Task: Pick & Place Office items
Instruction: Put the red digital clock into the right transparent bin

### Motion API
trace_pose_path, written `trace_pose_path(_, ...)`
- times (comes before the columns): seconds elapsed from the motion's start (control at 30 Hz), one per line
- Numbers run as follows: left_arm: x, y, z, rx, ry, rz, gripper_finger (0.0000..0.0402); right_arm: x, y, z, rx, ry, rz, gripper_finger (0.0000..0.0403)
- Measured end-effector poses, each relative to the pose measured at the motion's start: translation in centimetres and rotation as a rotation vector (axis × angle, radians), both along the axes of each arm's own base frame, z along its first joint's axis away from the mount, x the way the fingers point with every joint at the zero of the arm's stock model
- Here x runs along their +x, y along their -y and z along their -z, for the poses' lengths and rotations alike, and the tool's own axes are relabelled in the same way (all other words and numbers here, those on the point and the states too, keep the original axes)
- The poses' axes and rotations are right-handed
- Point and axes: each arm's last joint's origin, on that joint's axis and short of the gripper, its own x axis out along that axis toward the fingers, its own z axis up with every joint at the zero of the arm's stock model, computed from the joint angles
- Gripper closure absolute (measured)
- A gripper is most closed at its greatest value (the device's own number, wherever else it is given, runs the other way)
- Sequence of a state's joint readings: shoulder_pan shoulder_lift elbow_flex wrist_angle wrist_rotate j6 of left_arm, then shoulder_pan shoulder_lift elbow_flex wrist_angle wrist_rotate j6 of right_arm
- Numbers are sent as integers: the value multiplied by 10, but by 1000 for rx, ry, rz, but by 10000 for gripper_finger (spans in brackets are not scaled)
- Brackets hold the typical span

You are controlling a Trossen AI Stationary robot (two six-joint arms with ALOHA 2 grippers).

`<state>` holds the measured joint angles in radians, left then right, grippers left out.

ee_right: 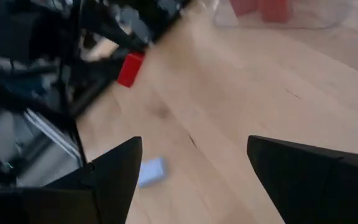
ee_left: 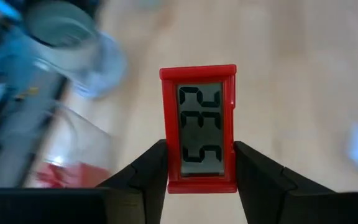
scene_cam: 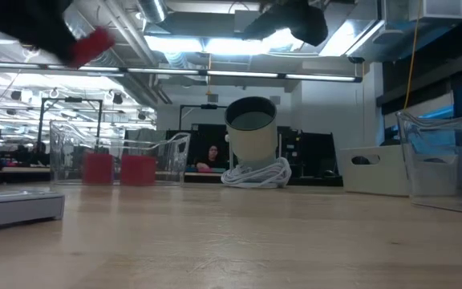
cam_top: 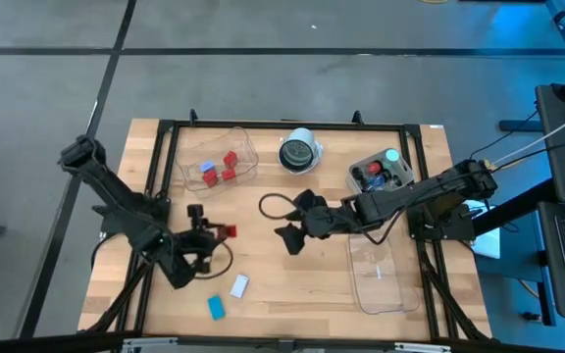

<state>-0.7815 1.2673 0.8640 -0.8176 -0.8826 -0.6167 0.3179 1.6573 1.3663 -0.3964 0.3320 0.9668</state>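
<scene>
My left gripper (cam_top: 216, 232) is over the table's left half, shut on a red-framed tag (ee_left: 199, 127) with a grey number display; the tag also shows red in the high view (cam_top: 228, 231) and in the low view (scene_cam: 93, 44), up off the table. My right gripper (cam_top: 290, 233) hovers open over the table's middle, touching nothing. A white block (cam_top: 240, 285) and a blue block (cam_top: 216, 307) lie flat on the wood near the front edge. Red and blue blocks (cam_top: 219, 169) sit in a clear tray at the far left. My left gripper pinches the red-framed tag between its two fingers (ee_left: 151, 174), one on each long side of the frame near its lower end (ee_left: 169, 177). The tag sticks out forward past the fingertips, display facing the wrist camera, and is lifted clear of the table.
A clear tray (cam_top: 222, 157) stands at the far left, an empty clear tray (cam_top: 379, 275) at the right front, a white bin of items (cam_top: 381, 172) at the far right. A round white-rimmed dark object (cam_top: 299, 151) with a cable stands far-centre. Black frame rails border the table.
</scene>
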Motion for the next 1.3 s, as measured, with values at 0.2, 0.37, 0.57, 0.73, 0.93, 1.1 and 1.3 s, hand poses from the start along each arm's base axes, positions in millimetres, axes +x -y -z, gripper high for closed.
trace_pose_path(0.2, 30, -17, -11, 37, 103, -73, 250, 6, 1, -7, 99, 102, 79, 107)
trace_pose_path(0.37, 50, -32, -19, 59, 161, -95, 251, 9, 8, -9, 110, 135, 136, 107)
trace_pose_path(0.57, 70, -40, -33, 80, 247, -38, 251, 12, 21, -10, 85, 142, 186, 107)
trace_pose_path(0.73, 80, -50, -39, 97, 273, 6, 251, 16, 33, -12, 40, 163, 183, 107)
trace_pose_path(0.93, 86, -63, -41, 91, 282, -16, 251, 19, 41, -14, 10, 179, 176, 107)
trace_pose_path(1.1, 87, -66, -41, 89, 275, -11, 251, 19, 43, -15, 3, 183, 171, 108)
trace_pose_path(1.3, 89, -67, -45, 120, 294, 3, 251, 19, 44, -15, -9, 184, 175, 121)
